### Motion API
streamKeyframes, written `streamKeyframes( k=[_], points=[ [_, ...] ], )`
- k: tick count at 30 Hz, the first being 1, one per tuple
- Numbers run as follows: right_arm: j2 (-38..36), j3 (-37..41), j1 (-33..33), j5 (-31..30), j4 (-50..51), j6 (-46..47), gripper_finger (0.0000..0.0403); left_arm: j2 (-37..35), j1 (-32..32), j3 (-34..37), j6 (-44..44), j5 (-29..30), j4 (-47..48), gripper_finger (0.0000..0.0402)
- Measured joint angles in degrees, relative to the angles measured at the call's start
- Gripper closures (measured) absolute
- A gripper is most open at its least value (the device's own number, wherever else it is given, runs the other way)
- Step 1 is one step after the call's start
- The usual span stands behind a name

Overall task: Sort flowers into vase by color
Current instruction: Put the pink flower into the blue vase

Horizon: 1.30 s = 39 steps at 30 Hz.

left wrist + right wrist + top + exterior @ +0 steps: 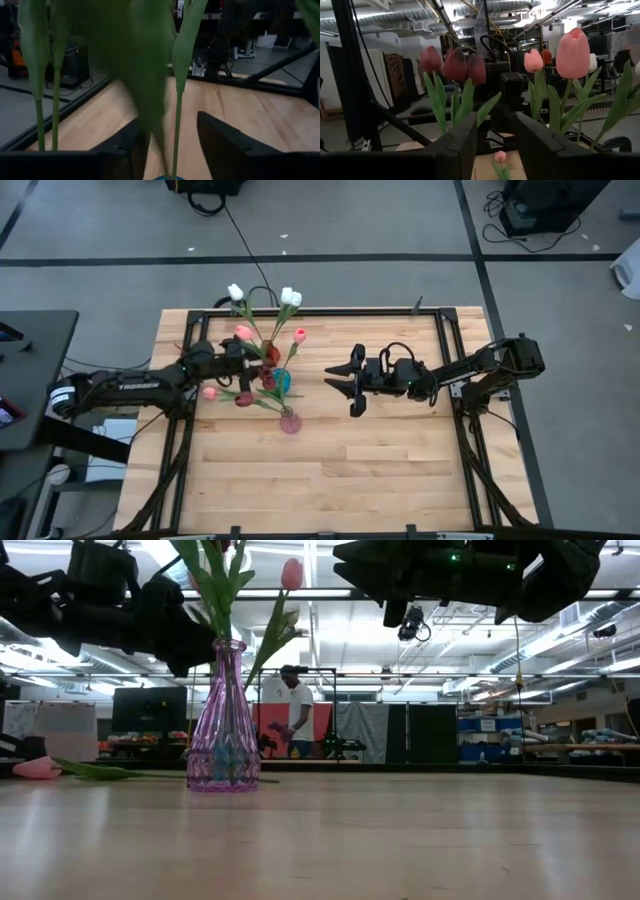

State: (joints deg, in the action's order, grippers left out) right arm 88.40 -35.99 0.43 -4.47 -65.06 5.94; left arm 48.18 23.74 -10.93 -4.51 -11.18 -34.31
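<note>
Three vases stand mid-table: a blue one (281,380), a pink-purple one (290,421) (222,730) and a reddish one (270,354). White tulips (290,297), pink tulips (300,335) (572,52) and maroon tulips (268,380) (455,62) stand in them. One pink tulip (210,393) (35,768) lies flat on the table. My left gripper (252,362) (172,145) is open at the bouquet over the blue vase, with a green stem (176,125) and a leaf (145,85) between its fingers. My right gripper (350,387) (495,142) hovers open to the right of the vases. My left gripper stands open around the stem and leaf, coming level from the table's left. Whether a finger touches them I cannot tell.
A black frame rail (300,311) runs along the table's far edge, and more rails run down both sides. Bare wood (380,470) spreads across the near half of the table. A person (296,710) stands far back in the room.
</note>
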Motion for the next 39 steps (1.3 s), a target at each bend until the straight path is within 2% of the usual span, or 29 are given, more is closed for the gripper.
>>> streamKeyframes(
  k=[5, 16, 24, 30, 34, 39],
  points=[
    [0.0, 0.0, 0.0, 0.0, 0.0, 0.1, 0.0263, -3.92, 1.08, -0.07, 1.62, 0.04, 5.64, 0.02],
    [0.0, 0.0, 0.0, 0.02, 0.88, -0.09, 0.0263, -14.04, 2.87, -0.07, 0.14, 0.59, 20.1, 0.0198],
    [0.09, 0.0, 1.07, 0.04, 3.03, -1.65, 0.0263, -14.82, -0.16, -0.75, -0.39, 0.27, 33.6, 0.0198],
    [0.09, 0.0, 2.25, -0.42, 3.32, -4.3, 0.0263, -14.82, -3.93, -5.01, -0.26, 4.03, 45.86, 0.0198],
    [0.09, 0.0, 2.49, -0.46, 3.29, -5.38, 0.0263, -14.8, -6.9, -5.51, -0.91, 4.05, 46.72, 0.0199],
    [0.09, 0.0, 2.49, -0.57, 3.04, -5.73, 0.0263, -12.73, -10.89, -5.51, -7.65, 4.25, 43.87, 0.0199]
  ],
)
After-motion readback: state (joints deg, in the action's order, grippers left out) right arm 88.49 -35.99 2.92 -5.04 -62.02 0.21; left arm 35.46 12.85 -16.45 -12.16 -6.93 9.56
